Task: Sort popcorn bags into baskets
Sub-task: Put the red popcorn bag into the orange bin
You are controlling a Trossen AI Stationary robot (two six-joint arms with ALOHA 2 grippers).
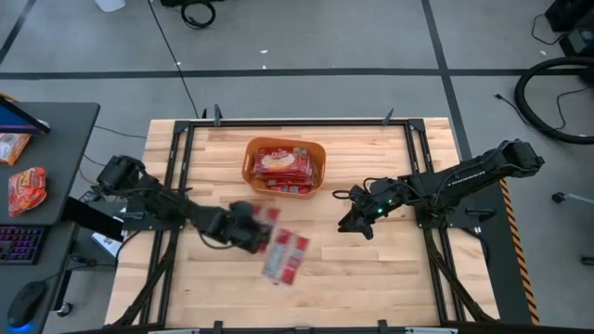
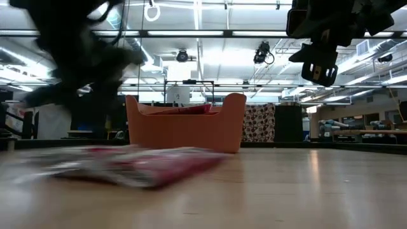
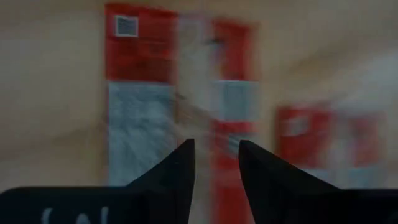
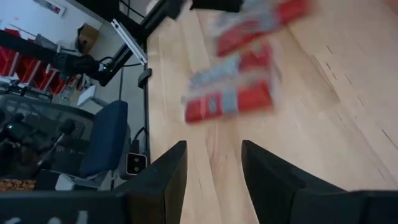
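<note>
The orange tub (image 1: 249,165) stands at the table's far middle with several red popcorn packets (image 1: 282,163) inside; it also shows in the low view (image 2: 184,127). A few red packets with white-grey labels (image 1: 284,254) lie flat on the table nearer the front, blurred in the low view (image 2: 137,164). My left gripper (image 1: 252,230) is just at their left end, its fingers a little apart (image 3: 216,155) above two packets (image 3: 140,118). My right gripper (image 1: 355,223) is open and empty, raised right of the packets (image 4: 213,162).
A dark side desk (image 1: 56,139) left of the table carries larger orange-red crinkled packets (image 1: 26,187) and a keyboard (image 1: 19,243). Black frame rails (image 1: 176,158) run along the table's left and right sides. Bare wood lies at the front and right (image 1: 390,278).
</note>
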